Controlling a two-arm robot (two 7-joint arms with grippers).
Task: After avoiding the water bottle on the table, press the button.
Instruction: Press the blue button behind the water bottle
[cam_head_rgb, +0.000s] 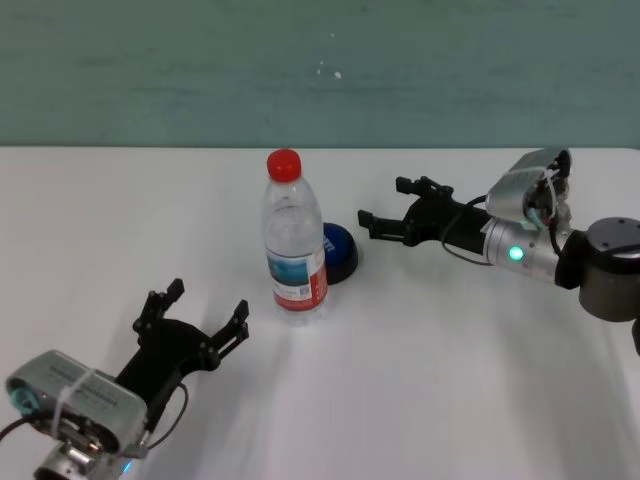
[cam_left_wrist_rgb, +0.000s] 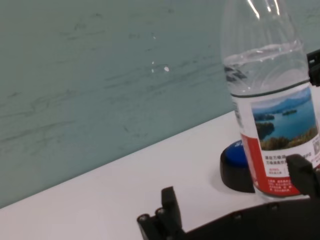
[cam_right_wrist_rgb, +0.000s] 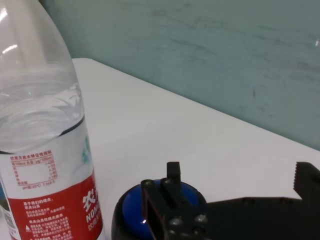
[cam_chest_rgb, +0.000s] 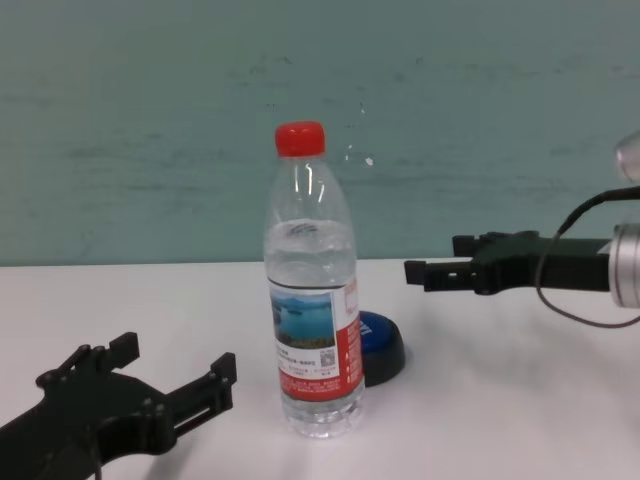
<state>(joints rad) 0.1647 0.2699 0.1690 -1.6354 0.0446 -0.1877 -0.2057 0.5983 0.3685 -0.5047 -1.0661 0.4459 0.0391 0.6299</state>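
The water bottle (cam_head_rgb: 295, 250) stands upright mid-table, clear with a red cap and a lake label. The blue button (cam_head_rgb: 340, 250) on its black base sits just behind it to the right, partly hidden by it. My right gripper (cam_head_rgb: 381, 202) is open and empty, held above the table just right of the button, fingers pointing at it. In the right wrist view the button (cam_right_wrist_rgb: 132, 210) lies under the near finger, with the bottle (cam_right_wrist_rgb: 40, 125) beside it. My left gripper (cam_head_rgb: 210, 297) is open and empty, low at the front left, short of the bottle.
The white table (cam_head_rgb: 450, 380) is bare apart from these things. A teal wall (cam_head_rgb: 200, 70) stands along its back edge. The right forearm (cam_head_rgb: 540, 245) reaches in from the right edge.
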